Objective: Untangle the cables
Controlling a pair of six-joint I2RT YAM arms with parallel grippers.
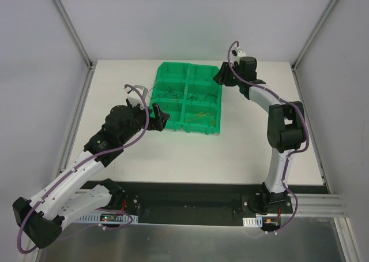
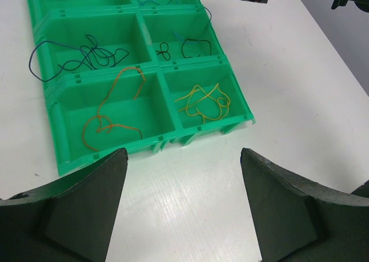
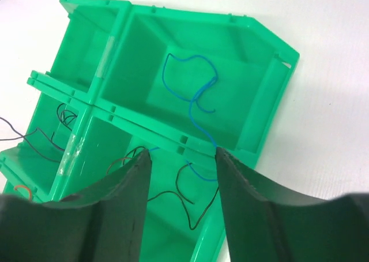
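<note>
Fingers parted and holding nothing, the right gripper [image 3: 181,161] hovers over the far right corner of the green tray [image 1: 163,71]. It straddles the divider where the blue cable [image 3: 193,94] trails out of the tray's far right compartment toward a black cable [image 2: 196,40] in the next one. The blue strand's long run points almost straight into the gap, so this arm looks better placed. The left gripper [image 2: 183,155], likewise spread and empty, sits off the tray's near edge, facing the orange cable [image 2: 106,120] and yellow cable [image 2: 202,103]. The divider wall may hinder a clean pinch.
</note>
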